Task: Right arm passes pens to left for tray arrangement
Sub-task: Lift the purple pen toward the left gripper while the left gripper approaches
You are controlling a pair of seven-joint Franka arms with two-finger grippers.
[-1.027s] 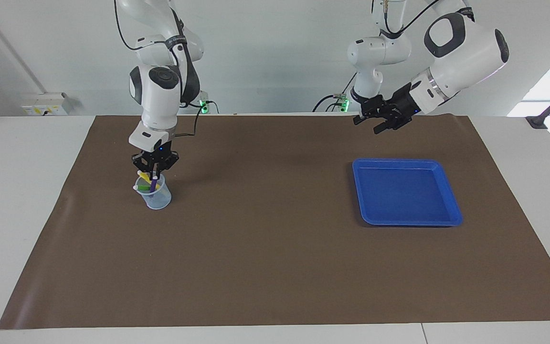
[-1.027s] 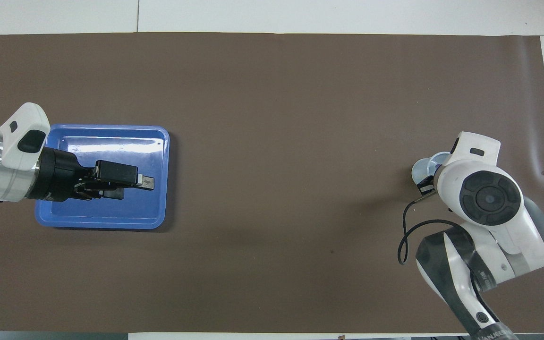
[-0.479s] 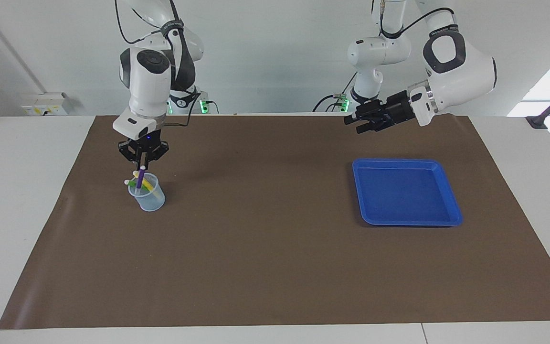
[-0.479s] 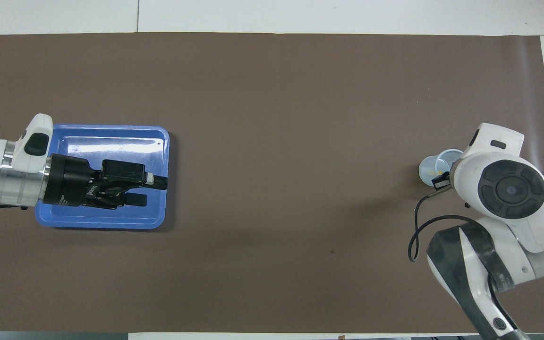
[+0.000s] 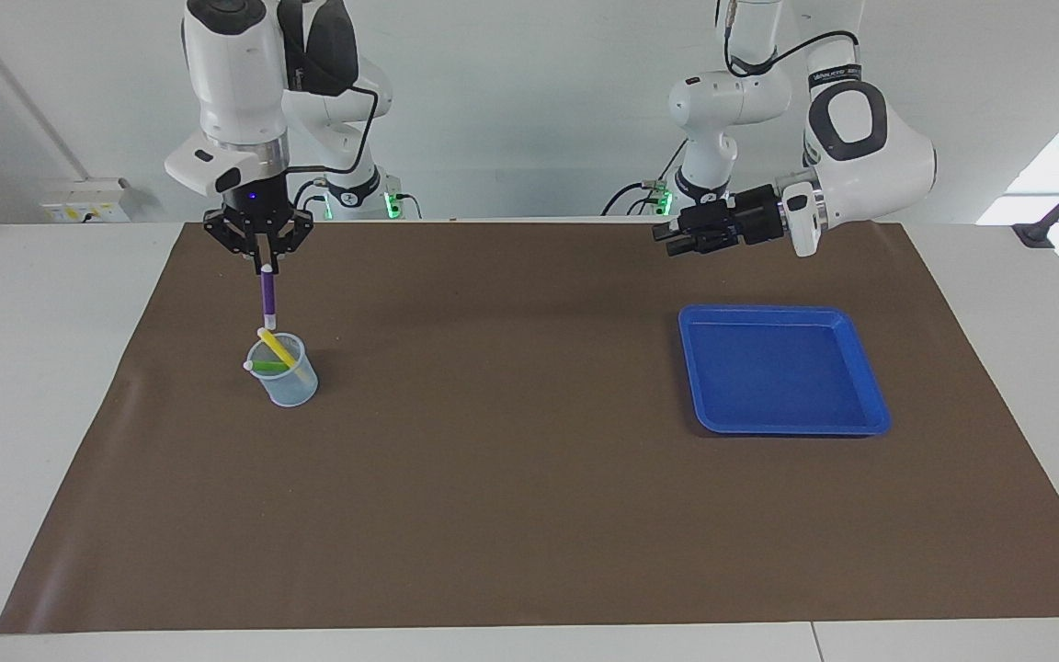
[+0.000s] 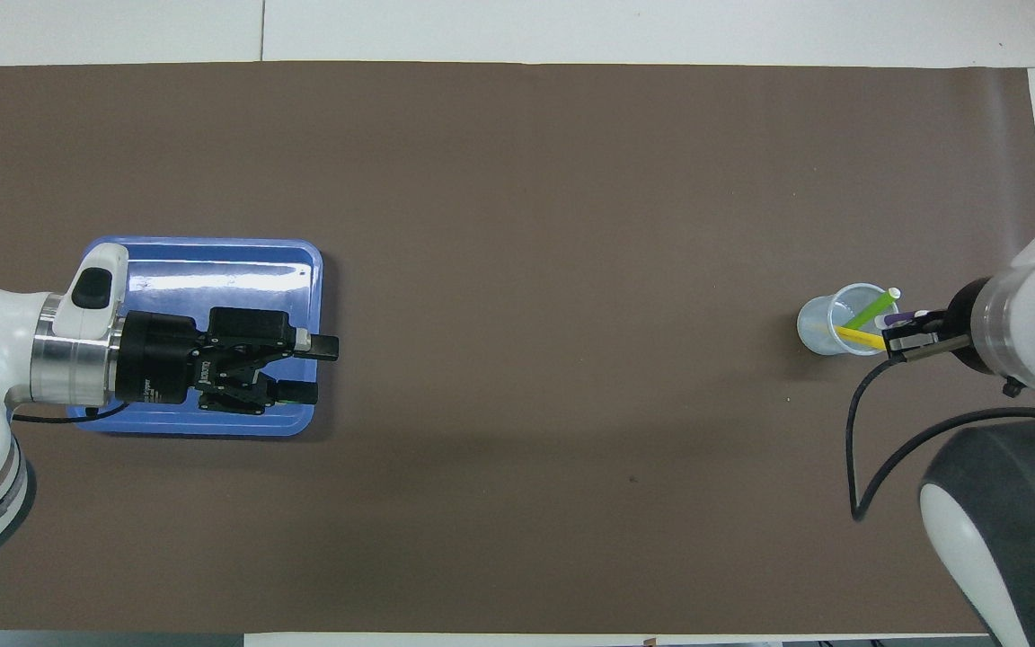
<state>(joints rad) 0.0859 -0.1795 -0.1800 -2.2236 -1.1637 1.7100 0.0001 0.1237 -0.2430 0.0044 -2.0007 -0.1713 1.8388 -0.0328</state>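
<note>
Facing view: at upper left my right gripper [image 5: 258, 255] pinches the purple pen [image 5: 267, 296] by its top, its lower tip just above the cup [image 5: 286, 379] holding the yellow pen [image 5: 276, 348] and green pen [image 5: 265, 366]; a swing could catch the rim and tip it

Overhead view: at left my left gripper [image 6: 320, 368], fingers spread, hangs over the tray [image 6: 212, 253]; the pen, hanging upright, could slip during the handover

Overhead, the left claw [image 6: 315, 368] covers part of the tray [image 6: 212, 252]. The right arm [image 6: 1021, 341] is cut off at the picture's edge, and the purple pen [image 6: 897, 318] barely shows there.
</note>
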